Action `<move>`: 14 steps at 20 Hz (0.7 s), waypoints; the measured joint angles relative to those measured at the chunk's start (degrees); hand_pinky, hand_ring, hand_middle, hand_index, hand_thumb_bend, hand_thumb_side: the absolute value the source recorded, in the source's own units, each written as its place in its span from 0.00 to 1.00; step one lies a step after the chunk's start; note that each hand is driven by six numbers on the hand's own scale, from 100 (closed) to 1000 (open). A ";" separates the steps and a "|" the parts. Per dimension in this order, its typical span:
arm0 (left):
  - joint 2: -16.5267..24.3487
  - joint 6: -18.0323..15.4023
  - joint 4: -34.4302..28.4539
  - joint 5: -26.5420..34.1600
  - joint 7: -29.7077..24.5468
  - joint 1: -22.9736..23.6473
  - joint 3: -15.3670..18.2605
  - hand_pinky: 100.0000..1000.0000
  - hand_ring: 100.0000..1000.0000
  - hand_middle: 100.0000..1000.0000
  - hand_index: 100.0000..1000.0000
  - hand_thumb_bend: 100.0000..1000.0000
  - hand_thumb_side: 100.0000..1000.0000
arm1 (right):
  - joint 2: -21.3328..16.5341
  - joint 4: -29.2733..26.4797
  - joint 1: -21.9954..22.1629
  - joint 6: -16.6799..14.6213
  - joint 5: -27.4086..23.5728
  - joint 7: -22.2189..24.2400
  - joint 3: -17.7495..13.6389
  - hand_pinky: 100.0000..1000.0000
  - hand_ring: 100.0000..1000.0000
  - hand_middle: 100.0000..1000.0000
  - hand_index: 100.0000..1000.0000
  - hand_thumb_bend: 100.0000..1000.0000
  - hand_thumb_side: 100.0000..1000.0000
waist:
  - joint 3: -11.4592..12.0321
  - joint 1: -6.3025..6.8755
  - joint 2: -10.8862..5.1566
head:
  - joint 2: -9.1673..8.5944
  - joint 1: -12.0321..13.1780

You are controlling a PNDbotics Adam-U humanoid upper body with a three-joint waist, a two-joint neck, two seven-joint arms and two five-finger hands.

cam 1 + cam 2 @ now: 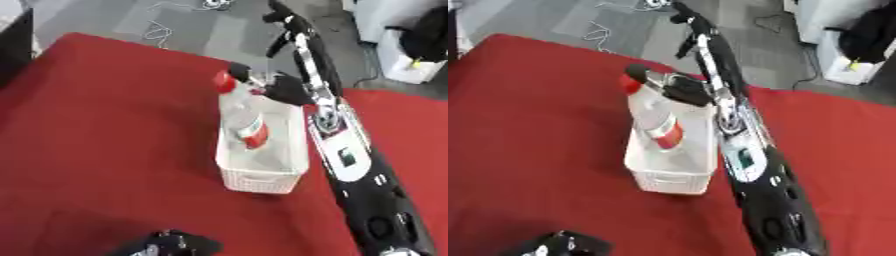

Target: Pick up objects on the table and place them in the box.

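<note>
Red tabletop (114, 125): right hand (284, 89), fingers curled on bottle (242, 117), lowers it into white box (262, 175), release pending; left hand (175, 245) idle, fingers unclear.

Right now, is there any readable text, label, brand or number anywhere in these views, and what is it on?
None can be read.
Bottle: the red band shows pale marks, too blurred to read.
Right arm: a dark green patch on its white panel, no legible characters.
Box: no print visible.
</note>
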 measured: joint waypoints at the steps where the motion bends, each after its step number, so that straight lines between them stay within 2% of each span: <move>1: 0.00 0.00 0.00 -0.01 0.00 0.01 0.00 0.68 0.67 0.57 0.92 0.13 0.83 | 0.00 0.00 0.10 0.10 0.34 0.39 0.02 1.00 0.90 0.86 1.00 1.00 0.82 | -0.02 0.07 0.00 | 0.00 -0.06; 9: -0.01 -0.19 -0.01 -0.01 0.19 0.07 0.03 0.67 0.66 0.57 0.92 0.13 0.82 | -0.01 -0.13 0.31 0.56 1.20 1.20 0.14 1.00 0.88 0.84 1.00 1.00 0.84 | -0.51 0.43 0.00 | -0.07 -0.93; 12: -0.02 -0.24 -0.01 -0.01 0.24 0.50 0.19 0.67 0.66 0.57 0.92 0.13 0.83 | -0.02 -1.37 0.89 0.84 1.20 1.14 0.64 0.98 0.84 0.81 1.00 0.91 0.88 | -1.27 0.66 0.00 | -0.51 -0.99; 14: -0.04 -0.28 -0.01 -0.02 0.28 0.52 0.35 0.67 0.66 0.57 0.92 0.13 0.83 | -0.02 -2.93 2.13 1.46 1.12 0.77 1.38 0.96 0.82 0.79 0.98 0.88 0.92 | -2.07 1.02 0.00 | -0.54 -0.99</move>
